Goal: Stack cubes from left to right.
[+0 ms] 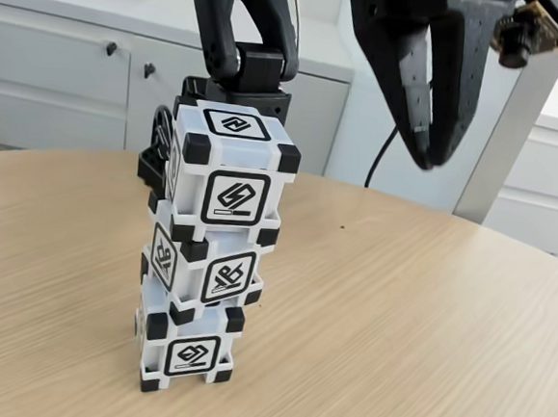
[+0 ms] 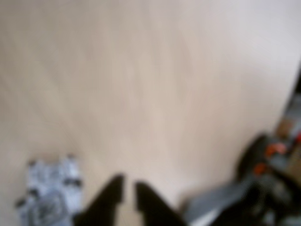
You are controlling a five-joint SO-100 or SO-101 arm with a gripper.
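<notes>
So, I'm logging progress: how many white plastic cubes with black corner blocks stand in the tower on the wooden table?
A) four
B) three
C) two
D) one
B: in the fixed view a top cube, a middle cube and a bottom cube stand stacked, with the pincer raised clear to the right.

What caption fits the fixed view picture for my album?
Three white plastic cubes with black corners stacked in a tower on the round wooden table, black gripper hanging empty beside it.
</notes>
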